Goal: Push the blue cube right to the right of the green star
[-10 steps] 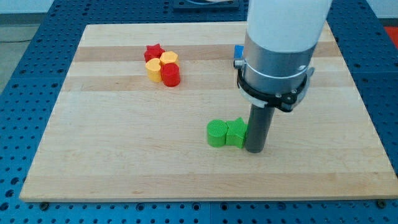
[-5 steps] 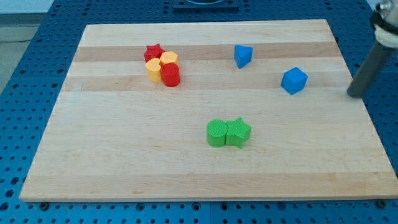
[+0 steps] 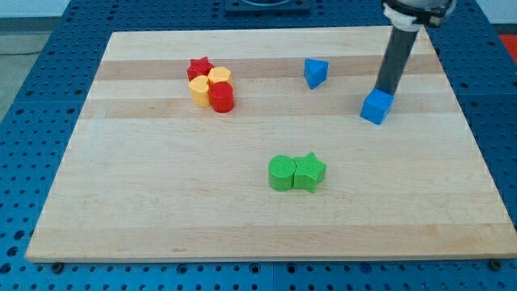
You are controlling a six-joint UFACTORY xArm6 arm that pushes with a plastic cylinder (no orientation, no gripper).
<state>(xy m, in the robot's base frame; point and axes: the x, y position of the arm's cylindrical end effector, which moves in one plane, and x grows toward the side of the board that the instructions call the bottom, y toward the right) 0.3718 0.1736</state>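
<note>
Blue cube (image 3: 377, 107) against my tip (image 3: 384, 92)

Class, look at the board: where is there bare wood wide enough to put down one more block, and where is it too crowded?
Free: the view's left strip beside the red star; the bottom strip below the green cylinder and green star; the stretch between those greens and the blue cube.
Crowded: the red and yellow cluster, and where my tip meets the blue cube, near the blue triangular block.
</note>
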